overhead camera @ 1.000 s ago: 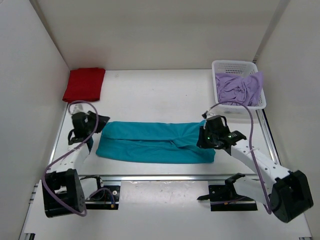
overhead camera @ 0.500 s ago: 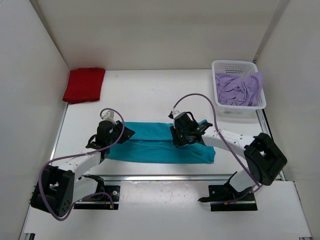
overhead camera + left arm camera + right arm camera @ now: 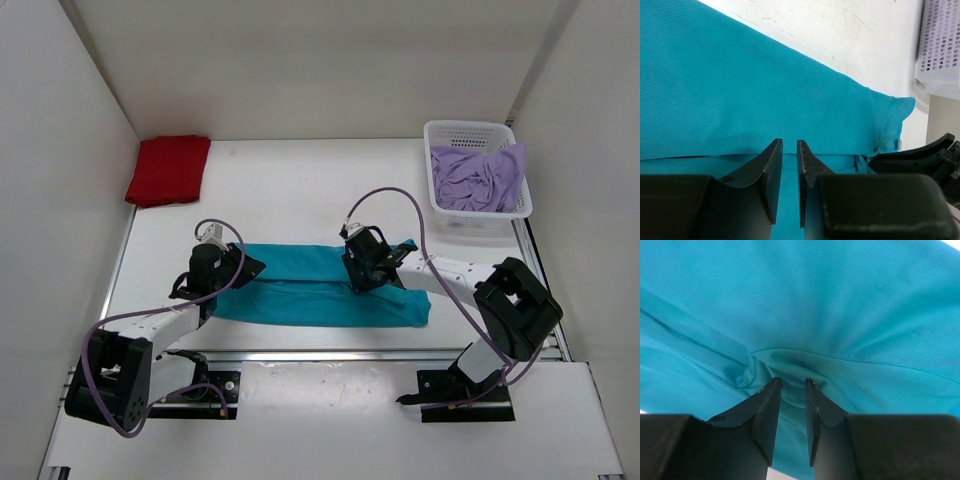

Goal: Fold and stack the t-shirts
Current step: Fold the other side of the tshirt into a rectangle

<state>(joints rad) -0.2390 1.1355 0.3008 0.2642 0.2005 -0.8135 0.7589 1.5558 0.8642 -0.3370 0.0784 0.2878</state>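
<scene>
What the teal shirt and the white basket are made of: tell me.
Teal shirt: probably a thin knit cloth, matte, judging by its fine-grained weave and soft creases. Basket: looks like rigid white plastic, judging by its moulded mesh walls.

the left gripper (image 3: 235,270) has swung in from just outside the teal shirt (image 3: 300,292) and now sits over its left end. the right gripper (image 3: 358,272) has moved from the shirt's right end to near its middle, its arm now stretched leftward over the cloth.
</scene>
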